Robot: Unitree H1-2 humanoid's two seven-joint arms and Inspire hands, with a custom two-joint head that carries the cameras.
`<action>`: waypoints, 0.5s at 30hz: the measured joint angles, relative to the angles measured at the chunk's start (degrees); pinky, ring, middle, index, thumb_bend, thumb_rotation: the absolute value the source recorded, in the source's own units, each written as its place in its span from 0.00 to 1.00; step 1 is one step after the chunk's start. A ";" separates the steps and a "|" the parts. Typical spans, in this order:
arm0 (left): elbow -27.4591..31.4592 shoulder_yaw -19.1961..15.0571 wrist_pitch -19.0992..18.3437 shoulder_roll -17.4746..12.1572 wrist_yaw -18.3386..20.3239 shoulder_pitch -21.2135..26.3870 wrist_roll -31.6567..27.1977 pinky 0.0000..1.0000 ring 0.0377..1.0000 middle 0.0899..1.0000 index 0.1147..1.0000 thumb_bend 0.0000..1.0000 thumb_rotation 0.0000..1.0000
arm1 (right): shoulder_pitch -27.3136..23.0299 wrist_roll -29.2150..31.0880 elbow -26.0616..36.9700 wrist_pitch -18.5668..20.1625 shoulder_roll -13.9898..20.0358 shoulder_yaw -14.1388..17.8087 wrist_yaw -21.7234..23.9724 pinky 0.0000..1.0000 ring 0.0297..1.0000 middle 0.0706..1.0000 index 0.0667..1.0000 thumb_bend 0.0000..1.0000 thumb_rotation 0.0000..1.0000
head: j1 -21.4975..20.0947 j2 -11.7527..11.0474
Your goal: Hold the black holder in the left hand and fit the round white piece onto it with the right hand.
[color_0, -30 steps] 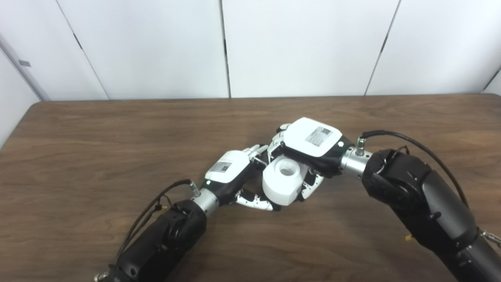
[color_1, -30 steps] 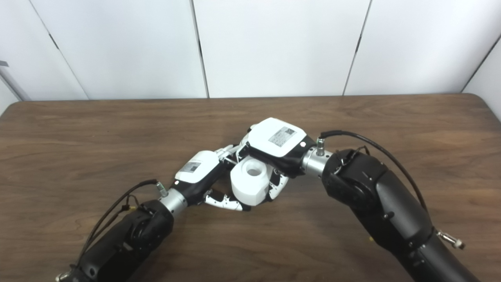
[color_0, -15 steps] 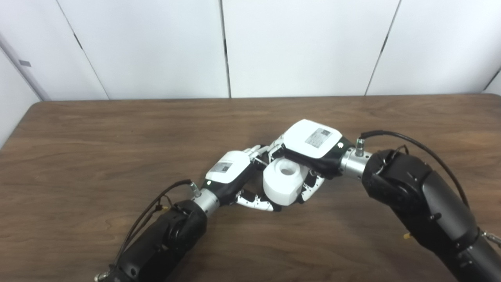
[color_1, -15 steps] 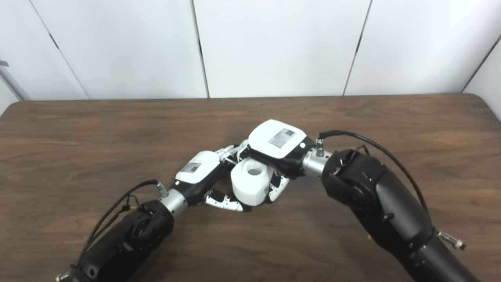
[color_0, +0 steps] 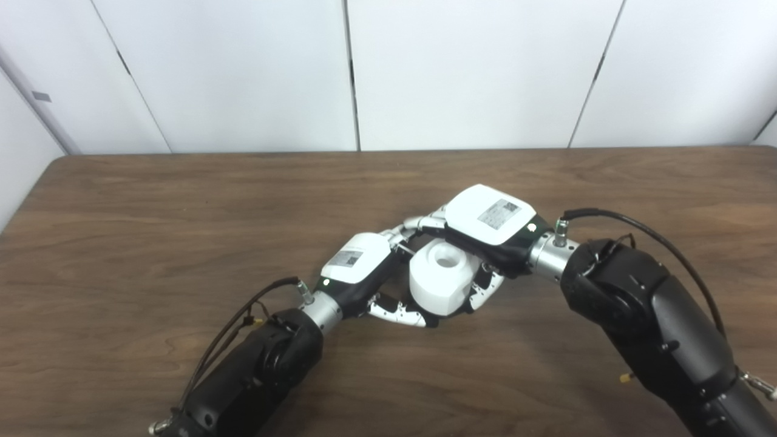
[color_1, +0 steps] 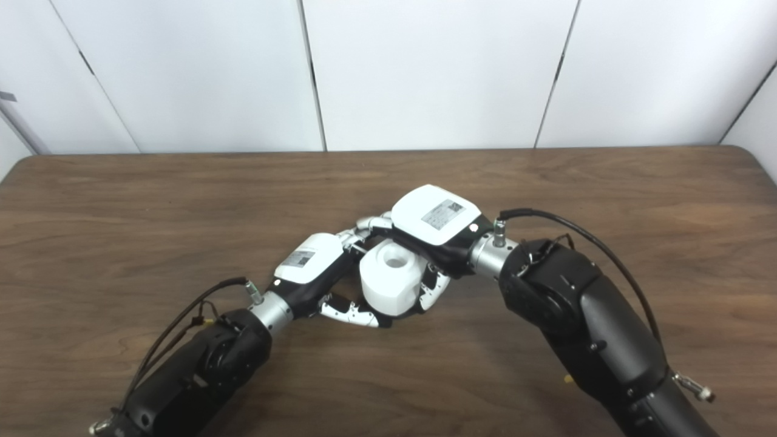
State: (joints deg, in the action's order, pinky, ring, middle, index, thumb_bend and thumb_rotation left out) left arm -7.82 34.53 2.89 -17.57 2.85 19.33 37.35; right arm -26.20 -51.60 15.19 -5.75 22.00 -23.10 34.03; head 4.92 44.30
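Note:
The round white piece (color_0: 441,284), with a hole in its top, stands upright between my two hands at the table's middle. My right hand (color_0: 485,233) lies over its far right side, with fingers (color_0: 419,223) stretched across the far side and the thumb (color_0: 485,291) against its near right side. My left hand (color_0: 358,270) is closed at the piece's left, its thumb (color_0: 397,312) lying under the piece's near edge. The black holder is almost wholly hidden behind and under the white piece; only a dark sliver (color_0: 432,320) shows at its base.
The brown wooden table (color_0: 152,230) runs to a white panelled wall at the back. Both black forearms (color_1: 583,315) come in from the bottom edge and meet at the middle. Bare tabletop lies left, right and behind the hands.
My right hand's fingers have straightened out to the left over the far side of the white piece. The view has shifted slightly. The white piece and my left hand stay put.

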 measured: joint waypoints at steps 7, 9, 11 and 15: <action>-0.01 -0.01 0.05 0.00 0.00 0.00 0.10 0.94 0.98 0.96 0.42 0.52 0.07 | -0.01 -0.04 -0.99 -0.36 -0.23 0.74 -1.41 0.73 0.75 0.77 0.98 0.88 0.16 | -0.09 0.00; -0.01 -0.01 0.04 0.00 0.01 0.00 -0.01 0.94 0.98 0.96 0.42 0.52 0.07 | -0.02 -0.04 -1.41 -0.37 -0.25 0.86 -1.66 0.73 0.75 0.77 0.98 0.88 0.17 | -0.26 0.00; -0.01 -0.02 0.05 -0.01 0.02 -0.01 -0.12 0.94 0.97 0.96 0.42 0.52 0.07 | -0.09 -0.04 -1.43 -0.37 -0.25 1.14 -1.69 0.74 0.75 0.79 0.99 0.87 0.18 | -0.35 0.00; -0.01 -0.02 0.05 -0.02 0.03 -0.02 -0.24 0.95 0.98 0.96 0.42 0.52 0.07 | -0.88 0.12 -1.42 -0.36 -0.23 1.93 -1.69 0.74 0.75 0.79 1.00 0.87 0.18 | -0.44 0.00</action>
State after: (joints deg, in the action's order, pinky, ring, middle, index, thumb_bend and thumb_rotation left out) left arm -7.83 34.51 2.94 -17.59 2.87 19.31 37.11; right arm -27.08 -51.48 13.77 -6.11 21.77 -21.18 32.34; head 4.48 44.30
